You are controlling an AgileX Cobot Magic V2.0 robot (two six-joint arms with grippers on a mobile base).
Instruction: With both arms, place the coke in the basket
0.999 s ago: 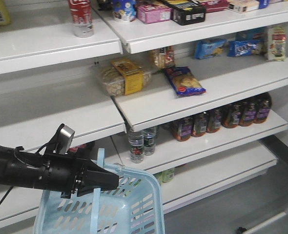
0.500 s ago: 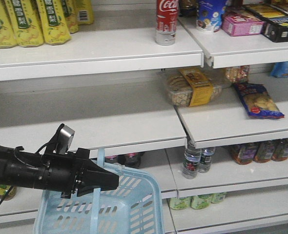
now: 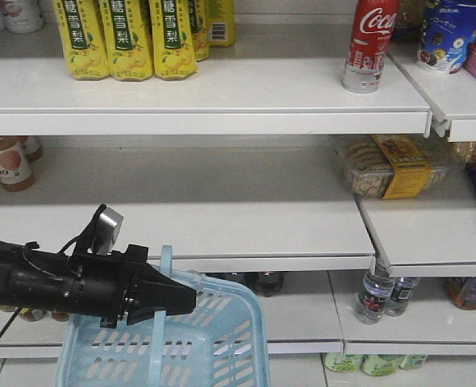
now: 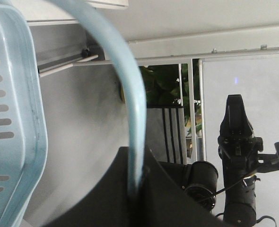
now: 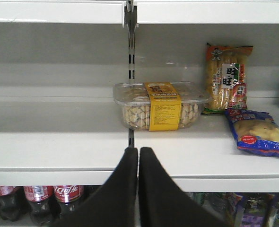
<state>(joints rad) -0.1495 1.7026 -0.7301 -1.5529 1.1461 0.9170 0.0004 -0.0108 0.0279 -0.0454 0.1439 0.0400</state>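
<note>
left black gripper (image 3: 188, 300) was clamped on light-blue slotted plastic basket (image 3: 222, 343) handle; right black gripper (image 5: 138, 153) fingers pressed together, empty; slim red coke bottle (image 3: 369, 44) stood near white top shelf (image 3: 222, 97) right edge.

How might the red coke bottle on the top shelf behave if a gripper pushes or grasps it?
The coke is tall and slim on a narrow base, so a high push would probably tip it rather than slide it. Its glossy body looks rigid but possibly slippery. Being round, it would likely roll along the shelf if toppled.
</note>
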